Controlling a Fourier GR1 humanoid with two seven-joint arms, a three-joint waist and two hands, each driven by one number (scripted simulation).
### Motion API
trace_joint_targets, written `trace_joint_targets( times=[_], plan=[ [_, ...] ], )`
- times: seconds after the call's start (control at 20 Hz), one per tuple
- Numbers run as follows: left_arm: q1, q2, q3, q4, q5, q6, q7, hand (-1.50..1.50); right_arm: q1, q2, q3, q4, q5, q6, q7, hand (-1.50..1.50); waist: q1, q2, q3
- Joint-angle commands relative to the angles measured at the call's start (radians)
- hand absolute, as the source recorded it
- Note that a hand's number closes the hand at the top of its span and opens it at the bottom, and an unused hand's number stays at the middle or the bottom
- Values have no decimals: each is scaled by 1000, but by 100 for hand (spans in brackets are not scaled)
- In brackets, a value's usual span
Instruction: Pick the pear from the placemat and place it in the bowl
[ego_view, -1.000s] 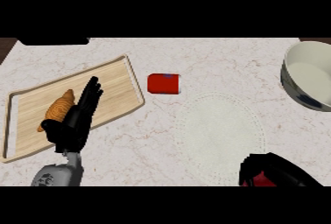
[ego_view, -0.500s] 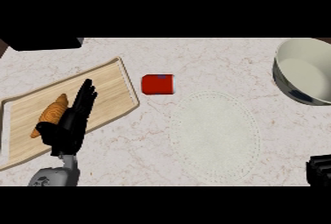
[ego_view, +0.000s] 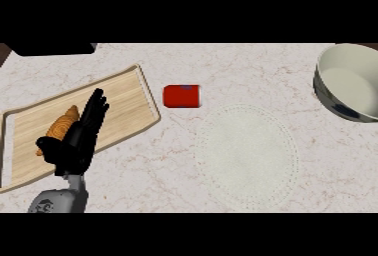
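Lying flat and open as the left hand (ego_view: 74, 145), with black fingers (ego_view: 94, 107) stretched out straight and holding nothing. Coming up off a grey forearm (ego_view: 59, 200) at the bottom edge. Hanging over a wooden board (ego_view: 125, 110) and pointing up and a little to the right. Sitting just right of an orange-brown piece of food (ego_view: 60, 127) on the board, maybe touching its side, though hard to tell. Lying slanted on the pale speckled counter (ego_view: 244, 65), with the board's far corner just past the fingertips.

Going further right of the hand: lying near the board's corner, a small red can (ego_view: 181, 96). Spreading out below and right of the can, a pale oval placemat (ego_view: 247, 155), well apart from the hand. Sitting far off to the right and higher up, a big bowl (ego_view: 351, 87), white inside and dark outside, partly cut off by the edge. Showing above the hand, at the top left, a dark thing (ego_view: 52, 48).

Looking for the pear: not showing on the placemat, in the bowl or in the hand, so cannot tell where.
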Motion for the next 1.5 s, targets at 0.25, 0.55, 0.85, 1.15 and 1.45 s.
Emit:
trace_joint_targets(
  times=[0.25, 0.55, 0.85, 1.15, 1.45],
  plan=[
    [-37, -27, -29, -12, -15, 13, 37, 0, -15, -158, -202, 132, -254, 243, 23, 150, 34, 6, -1],
    [-41, -35, -41, 110, -38, -9, -89, 0, -179, -261, -122, 262, -326, 198, 176, 150, 65, 18, -1],
    [-42, -59, -63, 59, -36, -2, -37, 0, -406, -237, 77, 301, -56, -24, 187, 150, 88, 19, 0],
    [-25, -47, -78, 60, -52, -19, -75, 0, -532, -170, 234, 458, 278, -187, 21, 150, 117, 27, 1],
    [-42, -47, -59, 42, -33, -18, -15, 0, -775, -68, 383, 720, 433, -251, -35, 150, 103, 22, 0]
  ],
)
